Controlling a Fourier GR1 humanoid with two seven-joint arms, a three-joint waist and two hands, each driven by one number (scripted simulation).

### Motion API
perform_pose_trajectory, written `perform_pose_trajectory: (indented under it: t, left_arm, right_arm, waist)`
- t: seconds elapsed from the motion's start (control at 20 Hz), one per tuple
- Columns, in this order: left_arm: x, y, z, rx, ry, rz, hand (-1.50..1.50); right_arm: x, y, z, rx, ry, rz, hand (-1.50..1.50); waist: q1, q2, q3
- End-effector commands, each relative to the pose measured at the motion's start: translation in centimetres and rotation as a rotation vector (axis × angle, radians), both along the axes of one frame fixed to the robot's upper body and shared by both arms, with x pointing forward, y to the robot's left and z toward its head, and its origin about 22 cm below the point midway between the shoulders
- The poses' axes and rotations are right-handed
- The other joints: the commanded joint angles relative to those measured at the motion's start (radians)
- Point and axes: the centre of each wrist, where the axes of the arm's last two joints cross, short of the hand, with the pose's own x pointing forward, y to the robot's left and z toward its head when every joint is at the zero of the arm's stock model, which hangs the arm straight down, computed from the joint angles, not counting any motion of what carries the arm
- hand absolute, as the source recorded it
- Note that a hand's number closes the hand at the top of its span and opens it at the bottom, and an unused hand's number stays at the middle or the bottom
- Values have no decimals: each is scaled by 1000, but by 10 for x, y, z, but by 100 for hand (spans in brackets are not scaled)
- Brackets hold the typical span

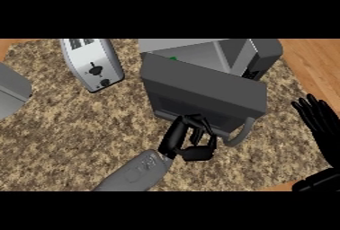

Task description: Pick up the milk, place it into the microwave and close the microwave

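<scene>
Nearest you, the left hand (188, 143) on its grey forearm (136, 173) reaches the lower edge of the dark grey microwave door (206, 96), its fingers (199, 128) curled against that edge; you cannot tell whether they clasp anything. At the right edge, the right hand (319, 123) rests with fingers spread apart. The door stands swung partly across the grey box-shaped microwave (235, 54) on the speckled brown granite surface (66, 130). A small green spot (174, 58) shows inside; the milk itself is hidden. Farther left stands a silver toaster (93, 63).
</scene>
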Motion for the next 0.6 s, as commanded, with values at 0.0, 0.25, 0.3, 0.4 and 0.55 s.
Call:
perform_pose_trajectory:
  t: [0.0, 0.25, 0.3, 0.4, 0.55]
  left_arm:
    - [15, -10, 23, -61, -44, 83, 150]
    - [30, -11, 36, -87, -34, 213, 150]
    - [31, -9, 33, -95, -18, 241, 150]
    - [38, -14, 44, -98, -29, 251, -150]
    - [47, -13, 48, -92, 5, 305, -150]
  right_arm:
    - [9, 4, 19, -24, -30, 67, -150]
    - [13, -14, 47, -56, -76, 52, -150]
    - [9, -12, 43, -46, -81, 64, -150]
    - [18, -13, 51, -36, -86, 55, -150]
    - [23, -17, 77, -100, -152, 50, -150]
  waist:
    - [-9, 6, 0]
    - [-48, 8, 1]
    - [-61, 13, 2]
    - [-55, 20, 3]
    - [-77, 22, 2]
